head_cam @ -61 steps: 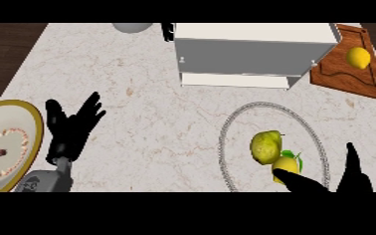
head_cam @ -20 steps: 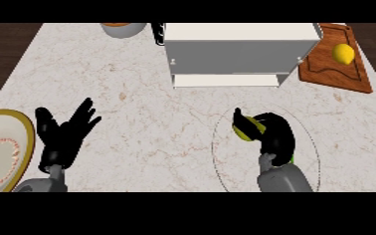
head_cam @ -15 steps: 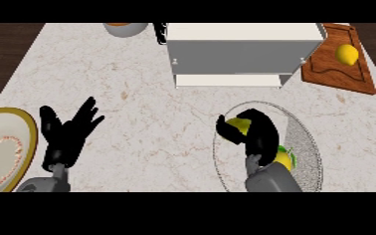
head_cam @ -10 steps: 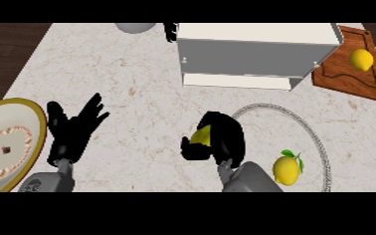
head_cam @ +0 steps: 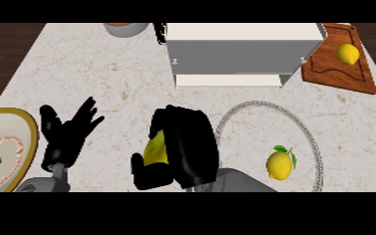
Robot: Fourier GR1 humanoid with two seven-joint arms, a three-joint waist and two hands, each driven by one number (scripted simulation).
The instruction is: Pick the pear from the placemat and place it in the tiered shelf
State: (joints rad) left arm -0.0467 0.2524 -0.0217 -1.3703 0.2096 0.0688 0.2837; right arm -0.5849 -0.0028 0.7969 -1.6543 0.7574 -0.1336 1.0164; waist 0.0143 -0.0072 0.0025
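Holding the yellow-green pear (head_cam: pixel 155 149), the black right hand (head_cam: pixel 183 147) curls round it, left of the round grey-rimmed placemat (head_cam: pixel 312 142) and below the white tiered shelf (head_cam: pixel 238 55). Left hand (head_cam: pixel 66 137) spread open.

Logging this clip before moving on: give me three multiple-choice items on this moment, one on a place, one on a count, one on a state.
1. Where is the brown wooden cutting board?
A. right of the white tiered shelf
B. left of it
C. on it

2. How many yellow lemons lie loose?
A. none
B. two
C. four

3. The right hand is
A. open
B. shut on nothing
C. shut on the yellow-green pear

Answers: 1 A, the board flanks the shelf's right side. 2 B, one on the board, one on the round grey placemat. 3 C, its fingers curl round the pear.
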